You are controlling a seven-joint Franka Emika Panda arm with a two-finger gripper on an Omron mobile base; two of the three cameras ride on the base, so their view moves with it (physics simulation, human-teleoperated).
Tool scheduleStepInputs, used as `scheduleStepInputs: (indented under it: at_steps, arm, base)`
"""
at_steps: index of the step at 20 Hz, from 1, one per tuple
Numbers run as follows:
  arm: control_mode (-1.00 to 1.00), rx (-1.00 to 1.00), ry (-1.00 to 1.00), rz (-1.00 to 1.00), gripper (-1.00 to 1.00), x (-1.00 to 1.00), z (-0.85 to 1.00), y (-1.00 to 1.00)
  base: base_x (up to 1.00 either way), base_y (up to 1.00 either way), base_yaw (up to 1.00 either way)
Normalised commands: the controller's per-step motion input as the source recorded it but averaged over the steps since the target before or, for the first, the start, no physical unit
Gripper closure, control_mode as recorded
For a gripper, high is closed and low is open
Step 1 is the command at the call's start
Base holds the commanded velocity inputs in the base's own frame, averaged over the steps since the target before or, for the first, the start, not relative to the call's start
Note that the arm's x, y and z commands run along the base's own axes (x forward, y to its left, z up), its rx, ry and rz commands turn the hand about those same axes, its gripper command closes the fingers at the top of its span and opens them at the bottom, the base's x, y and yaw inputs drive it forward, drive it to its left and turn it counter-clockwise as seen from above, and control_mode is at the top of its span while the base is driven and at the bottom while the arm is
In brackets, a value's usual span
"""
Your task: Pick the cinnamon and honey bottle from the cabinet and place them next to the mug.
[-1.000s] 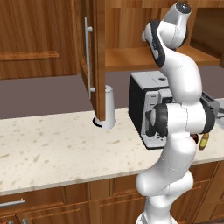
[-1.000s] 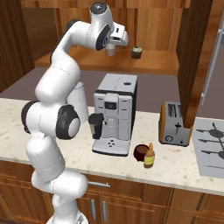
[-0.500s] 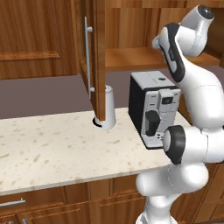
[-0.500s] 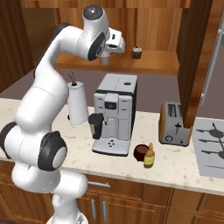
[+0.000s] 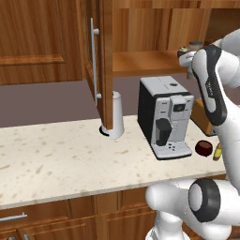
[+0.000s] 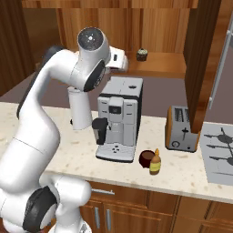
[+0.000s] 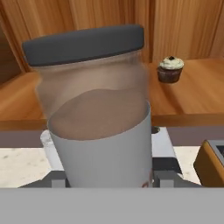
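One cinnamon (image 7: pixel 94 127) clamped in claw (hand view) | honey bottle (image 6: pixel 155 162) beside mug (image 6: pixel 146 158)

Both base views look forward and down over the surface (image 5: pixel 56 159), from left and right, sharing the coffee machine (image 5: pixel 166 117) and cabinet (image 6: pixel 164 63) shelf. The hand view sits very near the cinnamon (image 7: pixel 98 113), facing the shelf

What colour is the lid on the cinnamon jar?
Dark grey. The cinnamon lid shows best in the hand view, above brown powder.
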Motion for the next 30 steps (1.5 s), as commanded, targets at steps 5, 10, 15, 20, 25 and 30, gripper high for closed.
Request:
scheduleStepInputs:
  at_steps: [5, 10, 15, 20, 25, 30]
  arm:
    - [-1.0, 0.02, -0.1, 0.01, 1.0, -1.0, -0.23, -0.41]
    - [-1.0, 0.03, -0.1, 0.02, 1.0, -0.97, -0.18, -0.63]
    - [-1.0, 0.05, -0.04, 0.04, 1.0, -0.57, -0.18, -0.97]
    - [-1.0, 0.02, 0.0, 0.09, 1.0, -0.06, -0.39, -1.0]
    - [-1.0, 0.01, 0.0, 0.11, 1.0, 0.0, -0.69, -0.94]
    - [-1.0, 0.0, 0.02, 0.12, 1.0, 0.0, -0.86, -0.9]
  base:
    - [0.0, 0.0, 0.0]
    - [0.0, 0.0, 0.0]
    - [0.0, 0.0, 0.0]
    - [0.0, 0.0, 0.0]
    - [0.0, 0.0, 0.0]
    - [0.0, 0.0, 0.0]
